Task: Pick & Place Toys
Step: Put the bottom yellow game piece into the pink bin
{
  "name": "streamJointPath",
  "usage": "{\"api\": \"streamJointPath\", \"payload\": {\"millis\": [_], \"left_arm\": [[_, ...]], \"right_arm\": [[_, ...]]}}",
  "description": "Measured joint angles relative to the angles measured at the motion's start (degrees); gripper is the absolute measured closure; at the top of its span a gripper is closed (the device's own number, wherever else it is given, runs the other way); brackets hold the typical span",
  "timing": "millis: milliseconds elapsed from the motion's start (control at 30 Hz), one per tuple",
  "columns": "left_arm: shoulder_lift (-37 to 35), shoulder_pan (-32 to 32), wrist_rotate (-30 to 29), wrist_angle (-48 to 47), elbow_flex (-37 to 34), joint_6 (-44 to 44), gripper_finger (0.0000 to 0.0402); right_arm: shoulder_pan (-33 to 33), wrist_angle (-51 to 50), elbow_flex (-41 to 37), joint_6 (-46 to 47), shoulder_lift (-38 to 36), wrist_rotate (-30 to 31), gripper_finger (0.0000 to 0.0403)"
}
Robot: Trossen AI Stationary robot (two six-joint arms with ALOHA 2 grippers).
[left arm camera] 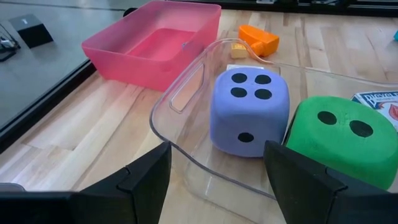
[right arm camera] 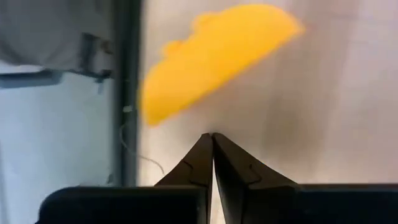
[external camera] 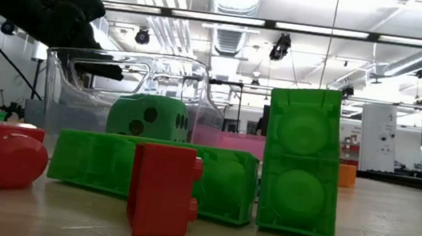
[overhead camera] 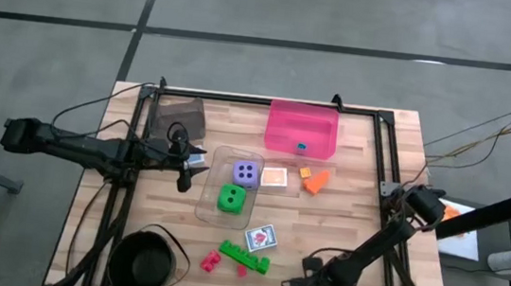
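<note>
Dice: purple (left arm camera: 250,112) and green (left arm camera: 339,146) sit in clear bin (left arm camera: 186,93). My left pincer (left arm camera: 217,186) gapes empty at its rim; next, reach for another toy. Right pincer (right arm camera: 212,140) pressed closed, moving at counter edge.

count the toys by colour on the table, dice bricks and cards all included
purple: 1, purple die
green: 3, green die, two green bricks
orange: 2, orange brick, small orange block
pink/red: 2, small bricks
teal: 1, small piece in the pink bin
cards: 3, picture card, card pack, blue card by the left pincer
total: 12
</note>
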Motion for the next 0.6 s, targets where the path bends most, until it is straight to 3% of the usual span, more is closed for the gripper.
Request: {"api": "streamJointPath", "payload": {"millis": [267, 600], "left_arm": [[0.0, 0.0, 0.0, 0.1, 0.0, 0.1, 0.0144], [0.0, 0.0, 0.0, 0.1, 0.0, 0.1, 0.0144]], "right_arm": [[-0.3, -18.3, 1.6, 5.6, -6.6, 13.0, 0.0385], [1.0, -12.4, 1.4, 8.6, -12.7, 14.0, 0.0385]]}}
